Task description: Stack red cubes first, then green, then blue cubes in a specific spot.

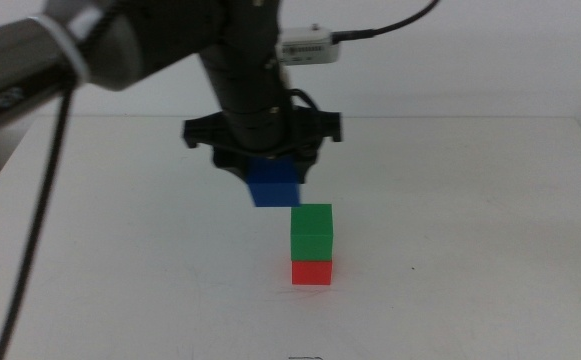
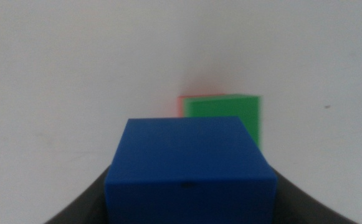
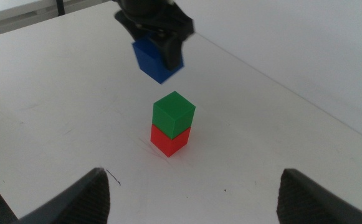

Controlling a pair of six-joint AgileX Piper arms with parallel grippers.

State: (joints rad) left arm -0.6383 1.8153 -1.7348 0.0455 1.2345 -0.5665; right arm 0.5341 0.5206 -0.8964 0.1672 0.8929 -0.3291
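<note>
1. Middle view: plain white matte table [image 1: 490,200], pale wall behind, nothing else on the top but the cubes. Left arm comes in from the left w/ a black cable hanging off it and a small white tag near the wrist. Left gripper [image 1: 273,180] hangs above the table, jaws clamped on the blue cube [image 1: 274,186], which is clear of the surface. Green cube [image 1: 311,232] sits squarely on the red cube [image 1: 312,271]; red rests on the table. The stack is below the jaws and a bit to the right of the blue cube, near but not touching it. Right arm not seen here.

2. Left wrist view: blurred. Blue cube [image 2: 190,165] fills the space between the left gripper's dark jaws, held tight. Beyond it, past the jaw tips, the green cube [image 2: 224,115] on white table [image 2: 62,74], w/ a thin edge of red [image 2: 182,99] showing beside it.

3. Right wrist view: right gripper [image 3: 193,193] waits high over the table, jaws wide apart, nothing between them. Well ahead of its tips: green [image 3: 174,112] on red [image 3: 168,140], both square to each other. Left gripper [image 3: 159,43] w/ blue cube [image 3: 156,59] hovers above and just beyond the stack, apart from the green top. White table [image 3: 56,93] carries faint scuffs; its far edge shows.
</note>
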